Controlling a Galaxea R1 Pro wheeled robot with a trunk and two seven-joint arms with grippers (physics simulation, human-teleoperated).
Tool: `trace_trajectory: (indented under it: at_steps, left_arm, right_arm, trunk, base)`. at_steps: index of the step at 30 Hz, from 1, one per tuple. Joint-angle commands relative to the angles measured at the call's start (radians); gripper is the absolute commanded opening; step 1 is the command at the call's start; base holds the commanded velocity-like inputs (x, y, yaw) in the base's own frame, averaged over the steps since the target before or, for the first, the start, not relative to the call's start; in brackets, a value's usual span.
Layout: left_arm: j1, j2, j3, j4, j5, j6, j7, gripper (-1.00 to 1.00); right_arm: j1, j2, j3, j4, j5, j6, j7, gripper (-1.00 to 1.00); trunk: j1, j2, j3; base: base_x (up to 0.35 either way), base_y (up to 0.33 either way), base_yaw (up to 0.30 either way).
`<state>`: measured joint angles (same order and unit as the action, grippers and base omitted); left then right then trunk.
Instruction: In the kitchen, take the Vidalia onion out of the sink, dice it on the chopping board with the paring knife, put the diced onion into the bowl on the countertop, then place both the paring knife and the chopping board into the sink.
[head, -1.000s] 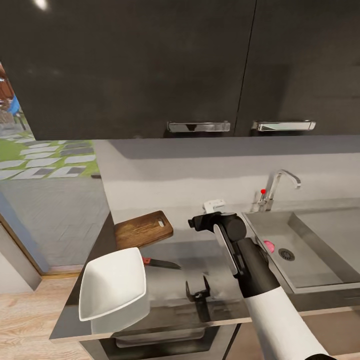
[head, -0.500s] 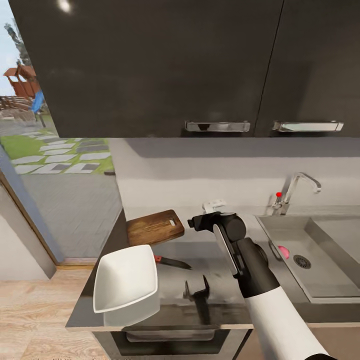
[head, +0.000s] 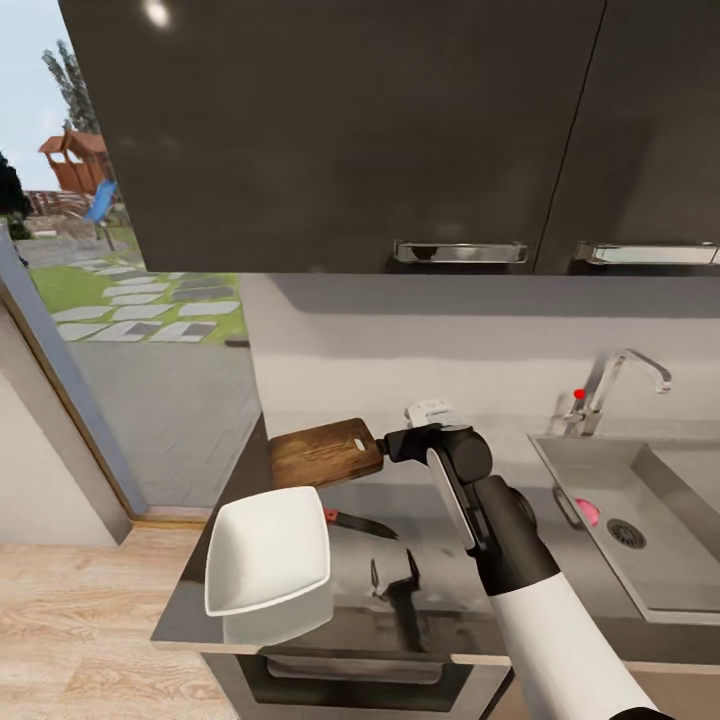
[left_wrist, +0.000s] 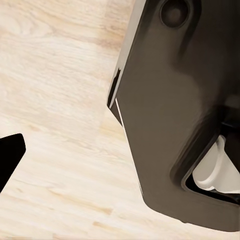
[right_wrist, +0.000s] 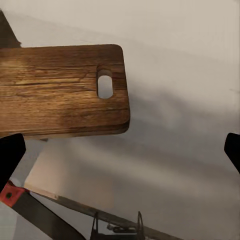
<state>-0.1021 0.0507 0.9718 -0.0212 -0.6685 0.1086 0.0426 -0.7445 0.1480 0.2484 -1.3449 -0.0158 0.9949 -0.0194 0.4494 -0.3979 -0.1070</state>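
The brown chopping board (head: 325, 452) lies at the back left of the grey countertop (head: 450, 600), slot handle toward the sink; it shows too in the right wrist view as the chopping board (right_wrist: 60, 90). In front of it rest the paring knife (head: 360, 522) and the white bowl (head: 270, 550) near the counter's front left corner. A small pinkish Vidalia onion (head: 588, 512) sits in the sink (head: 660, 570) beside the drain. My right gripper (right_wrist: 120, 155) hangs open and empty over the counter just right of the board. One fingertip (left_wrist: 10, 155) of my left gripper shows, low over wooden floor.
Dark wall cabinets with chrome handles (head: 460, 252) hang over the counter. The curved tap (head: 615, 380) with a red knob stands behind the sink. A glass opening to a garden (head: 120, 300) is at the left. My right forearm (head: 520, 570) crosses the counter's middle.
The whole view has shifted: board, bowl, knife and sink now sit further right in the picture. My right arm keeps its pose in the view and now hangs closer to the board.
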Motion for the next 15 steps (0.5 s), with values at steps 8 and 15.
trace_trajectory:
  at_steps: [8,15]
  left_arm:
    - [-0.001,0.000,0.008,0.000,-0.009,0.003,0.002,1.00]
    - [-0.001,-0.001,0.008,0.000,-0.009,0.003,0.002,1.00]
  right_arm:
    - [-0.014,-0.001,-0.016,0.053,0.000,0.005,-0.006,1.00]
    - [-0.192,-0.001,-0.020,0.392,-0.001,0.003,-0.007,1.00]
  trunk:
    - [0.001,-0.002,-0.002]
    - [0.001,-0.002,-0.002]
  base:
    - [0.000,0.000,0.019]
    - [0.000,0.000,0.001]
